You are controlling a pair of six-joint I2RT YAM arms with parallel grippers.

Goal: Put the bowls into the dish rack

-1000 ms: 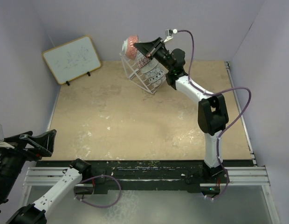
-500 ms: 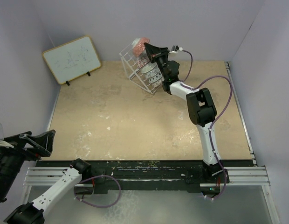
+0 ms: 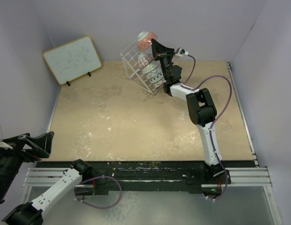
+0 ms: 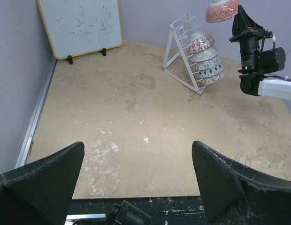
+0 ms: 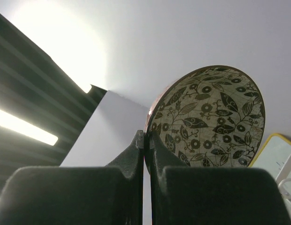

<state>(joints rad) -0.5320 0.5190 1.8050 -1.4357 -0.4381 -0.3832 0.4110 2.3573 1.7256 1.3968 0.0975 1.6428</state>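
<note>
Right claw [image 5: 145,140]: clenched on the rim of the red-pink bowl [image 5: 211,117]. Both fingers pinch the edge, and the patterned inside faces the wrist camera.

Bowl: in the air, just above the top edge of the rack [image 3: 134,65]. From the top view it looks clear of the wire, though the gap is hard to judge.

Rack: stands tilted on the table [image 3: 136,122]. The loaded bowls [image 4: 205,58] sit one below another down its sloped face. I count four, with a red-patterned one uppermost and pale and darker ones under it. The colour of the lowest is hard to make out. No other bowl shows outside the rack.

Left claw [image 3: 36,144]: released, fingers wide apart with nothing between them, well apart from the rack on its near-left side.

Progress, as I judge it: four of five are loaded and the last is in hand. What remains is to lower it into the free place at the top of the rack and let go.
</note>
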